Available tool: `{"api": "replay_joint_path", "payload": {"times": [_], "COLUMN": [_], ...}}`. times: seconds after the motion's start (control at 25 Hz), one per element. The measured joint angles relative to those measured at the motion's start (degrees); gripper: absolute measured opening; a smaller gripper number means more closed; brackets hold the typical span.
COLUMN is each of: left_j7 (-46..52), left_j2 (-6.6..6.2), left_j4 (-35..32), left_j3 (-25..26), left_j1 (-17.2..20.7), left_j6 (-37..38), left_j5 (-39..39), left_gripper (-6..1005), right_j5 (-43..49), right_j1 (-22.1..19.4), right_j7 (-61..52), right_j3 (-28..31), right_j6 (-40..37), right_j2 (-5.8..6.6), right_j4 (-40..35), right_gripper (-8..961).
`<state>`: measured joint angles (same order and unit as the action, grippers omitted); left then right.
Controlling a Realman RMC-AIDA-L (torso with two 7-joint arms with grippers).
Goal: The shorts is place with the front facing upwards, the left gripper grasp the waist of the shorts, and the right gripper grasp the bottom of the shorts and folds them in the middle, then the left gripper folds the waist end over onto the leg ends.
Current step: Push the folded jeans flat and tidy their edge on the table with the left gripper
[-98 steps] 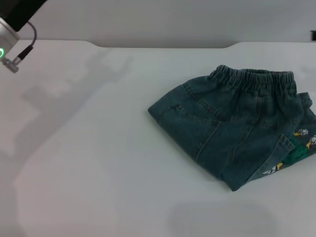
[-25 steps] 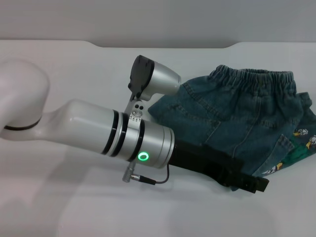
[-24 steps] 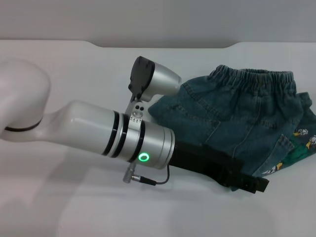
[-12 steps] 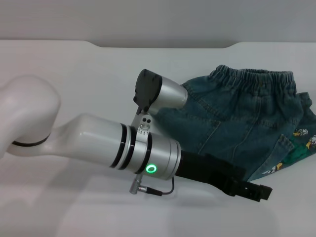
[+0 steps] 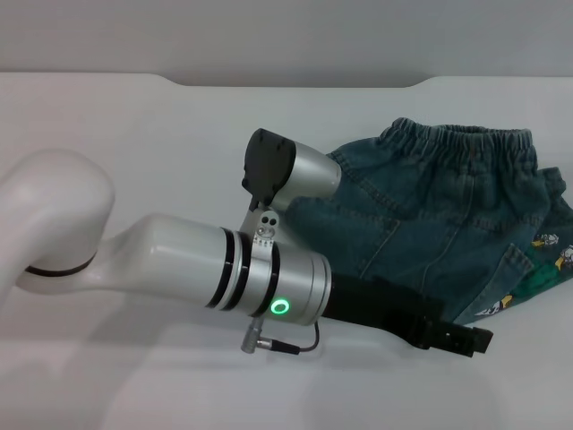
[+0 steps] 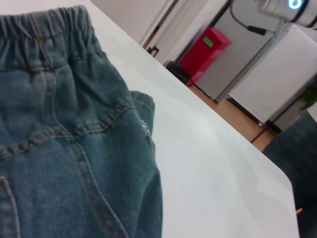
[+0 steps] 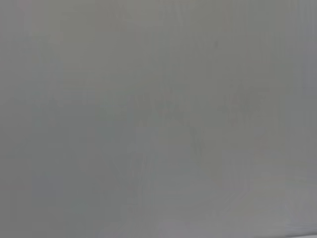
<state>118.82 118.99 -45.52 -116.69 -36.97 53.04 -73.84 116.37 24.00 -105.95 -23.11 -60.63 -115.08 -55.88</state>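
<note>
Head view: left claw (image 5: pixel 466 341) reaching low across the white worktop (image 5: pixel 179 161) at the end of a long white arm, black tip lying at the near folded edge of the shorts (image 5: pixel 430 224); claw not closed on the denim, merely alongside it; whether fingers open or shut, cannot tell. Shorts already folded in half, spread beyond and to the right of the claw, with the waist of the shorts (image 5: pixel 461 143) on the far side, well away from the tip. Leg ends (image 5: pixel 537 269) with the yellow, white and green cartoon print just beyond the claw, toward the worktop's right edge. Left wrist view: close over the denim, gathered elastic band (image 6: pixel 44 22) farther off, seams and a pocket edge nearer, fabric border resting flat on the worktop (image 6: pixel 208 163); own fingers out of shot, so open or shut again impossible to tell. Past the worktop's edge, a red bin (image 6: pixel 205 47) and a white cabinet (image 6: pixel 277 74). Right wrist view: only a plain grey surface, right claw nowhere to be seen.
</note>
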Motion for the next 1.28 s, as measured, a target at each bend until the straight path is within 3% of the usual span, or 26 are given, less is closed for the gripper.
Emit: {"api": "replay_joint_path", "payload": {"times": [1.28], "left_j7": [0.43], "left_j2": [0.0], "left_j4": [1.53], "left_j3": [-1.45], "left_j1": [-0.51], "left_j6": [-5.78], "left_j5": [0.0], "left_gripper": [802], "right_j5": [-0.18], "right_j1": [-0.71], "right_j7": [0.05], "right_j3": [0.5], "right_j6": [0.08], "right_j2": [-0.01], "right_j4": [0.86], "right_gripper": [462]}}
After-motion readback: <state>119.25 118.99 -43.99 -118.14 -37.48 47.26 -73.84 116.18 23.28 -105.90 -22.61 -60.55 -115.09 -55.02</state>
